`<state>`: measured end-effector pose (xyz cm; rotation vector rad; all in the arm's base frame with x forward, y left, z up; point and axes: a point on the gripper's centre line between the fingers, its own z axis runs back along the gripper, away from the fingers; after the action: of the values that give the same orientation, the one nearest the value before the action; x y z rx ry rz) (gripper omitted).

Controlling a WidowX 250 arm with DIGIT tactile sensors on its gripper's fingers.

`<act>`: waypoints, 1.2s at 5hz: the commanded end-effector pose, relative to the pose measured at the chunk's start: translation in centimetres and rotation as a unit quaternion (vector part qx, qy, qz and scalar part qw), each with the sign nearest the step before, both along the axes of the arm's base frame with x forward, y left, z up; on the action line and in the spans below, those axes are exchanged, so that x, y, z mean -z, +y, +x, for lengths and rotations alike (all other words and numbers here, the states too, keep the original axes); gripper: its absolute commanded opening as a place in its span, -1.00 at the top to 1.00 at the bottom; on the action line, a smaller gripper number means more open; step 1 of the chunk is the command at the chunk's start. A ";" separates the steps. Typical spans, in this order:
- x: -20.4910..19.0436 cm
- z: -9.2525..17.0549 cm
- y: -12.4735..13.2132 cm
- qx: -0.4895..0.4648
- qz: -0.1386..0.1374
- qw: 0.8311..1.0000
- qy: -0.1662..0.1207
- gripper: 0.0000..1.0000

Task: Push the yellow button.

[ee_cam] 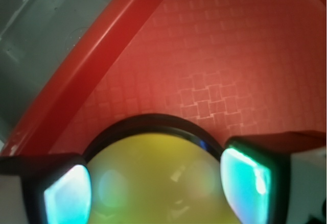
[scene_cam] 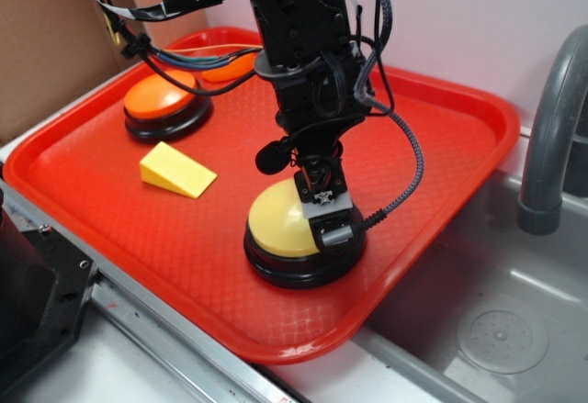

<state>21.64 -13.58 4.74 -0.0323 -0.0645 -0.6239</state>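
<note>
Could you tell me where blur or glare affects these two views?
Exterior: fairly sharp, with soft reflections on the yellow button and its black base. Wrist: very close, so the gripper's fingers and the button's dome are blurred, with glare on the pads; the red tray reads clearer.

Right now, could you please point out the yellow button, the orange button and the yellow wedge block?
yellow button (scene_cam: 277, 219), exterior view, dome's left side.
orange button (scene_cam: 159, 100), exterior view, dome top.
yellow wedge block (scene_cam: 175, 170), exterior view, sloped top face.

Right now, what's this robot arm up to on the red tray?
The arm has its gripper down on the yellow button, near the front of the red tray. In the wrist view the two fingers sit apart on either side of the dome, so it looks to be pressing rather than grasping. The orange button and the yellow wedge block sit untouched farther back.
</note>
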 end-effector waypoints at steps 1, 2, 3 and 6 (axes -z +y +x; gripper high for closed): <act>-5.7 1.0 1.3 -0.001 0.008 1.000 -0.002 -1.00; -7.1 0.7 3.3 -0.022 0.014 1.000 0.002 -1.00; -7.4 0.3 3.8 -0.027 0.017 0.999 0.005 -1.00; -9.0 -2.1 3.8 -0.011 0.029 1.000 0.005 -1.00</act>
<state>19.92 -9.23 12.71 0.0261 0.0132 -0.5966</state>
